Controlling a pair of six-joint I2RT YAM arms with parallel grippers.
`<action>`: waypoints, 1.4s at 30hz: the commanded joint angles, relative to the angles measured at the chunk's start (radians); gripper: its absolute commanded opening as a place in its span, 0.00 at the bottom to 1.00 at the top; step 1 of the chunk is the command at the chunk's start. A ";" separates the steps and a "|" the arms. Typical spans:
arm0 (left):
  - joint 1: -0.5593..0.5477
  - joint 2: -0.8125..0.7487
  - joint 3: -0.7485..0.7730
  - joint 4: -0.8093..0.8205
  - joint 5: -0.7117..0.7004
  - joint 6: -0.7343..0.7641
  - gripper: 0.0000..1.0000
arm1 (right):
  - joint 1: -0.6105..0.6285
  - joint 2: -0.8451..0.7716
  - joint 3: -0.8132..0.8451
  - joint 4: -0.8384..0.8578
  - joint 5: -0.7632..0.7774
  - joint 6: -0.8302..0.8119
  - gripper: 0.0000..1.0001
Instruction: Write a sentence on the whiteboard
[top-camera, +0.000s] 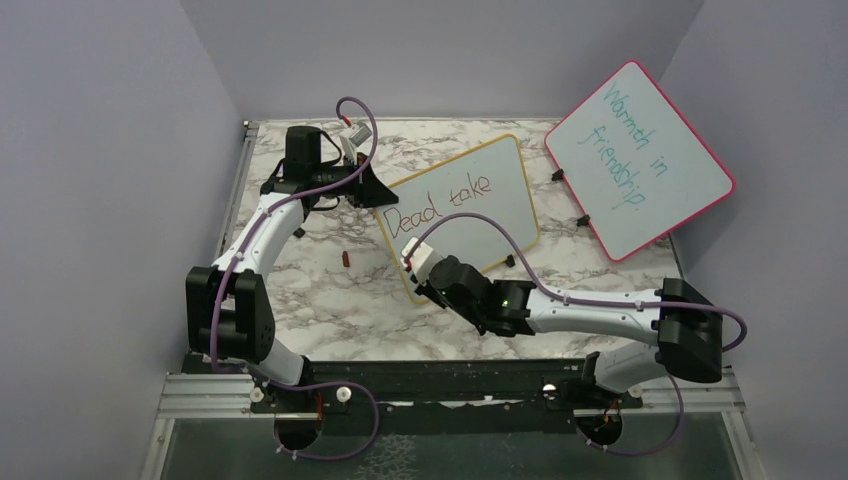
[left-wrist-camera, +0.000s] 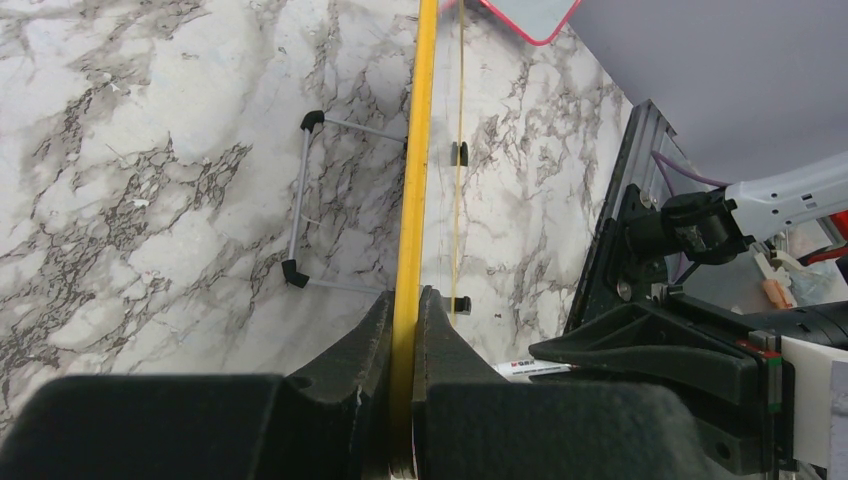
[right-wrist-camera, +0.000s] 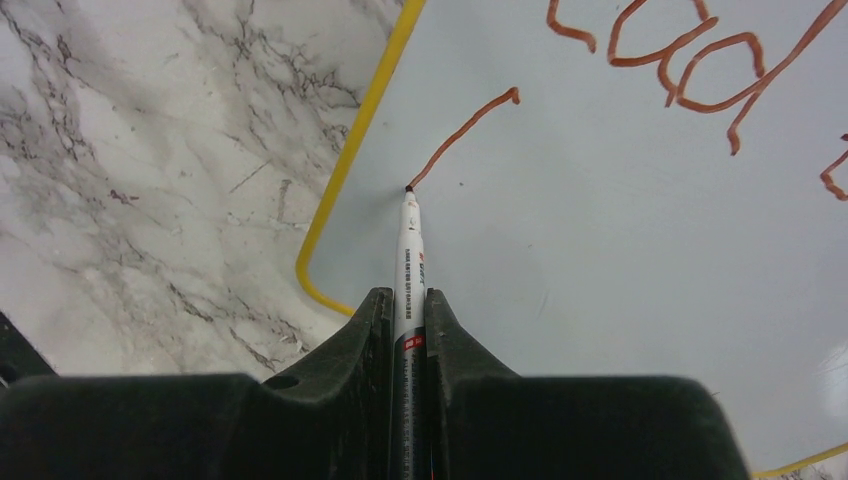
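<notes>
Nearest to us, at about five o'clock in the overhead view, our right gripper (top-camera: 412, 262) has its fingers clamped on a white marker (right-wrist-camera: 409, 262), whose tip rests on the whiteboard (top-camera: 500, 185) just inside the board's lower left corner. From that tip a single slanted stroke (right-wrist-camera: 463, 136) runs up toward one o'clock in the wrist view: the opening stroke of a second line, we judge, under the words "Dead take" (top-camera: 438, 207) already on the board.

To do this step well, we should keep the tip in light, even contact and draw the letters small, since the yellow frame (right-wrist-camera: 355, 150) sits just beside the tip at nine o'clock and leaves little margin. We should run the new line parallel to the one above and well apart from it, so the two do not tangle. The marker stands nearly in line with the fingers; keeping that angle should hold the stroke width steady.

Farther off, at eleven o'clock overhead, our left gripper (left-wrist-camera: 405, 310) has its fingers shut on the board's yellow edge, bracing it. We should hold that arm quiet while the right one writes. The board looks propped at a tilt on black clip feet (left-wrist-camera: 296, 272), though the view is too thin to be sure of the angle.

At two o'clock, a red-framed board (top-camera: 640, 160) with teal writing stands well apart.
</notes>
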 joint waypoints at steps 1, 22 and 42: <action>0.021 0.029 -0.023 -0.044 -0.212 0.083 0.00 | 0.011 0.030 0.012 -0.075 -0.028 0.027 0.00; 0.020 0.029 -0.024 -0.043 -0.212 0.082 0.00 | 0.033 -0.066 -0.015 0.080 0.047 0.057 0.01; 0.020 0.032 -0.024 -0.043 -0.214 0.082 0.00 | 0.033 0.021 -0.008 0.144 0.094 0.051 0.01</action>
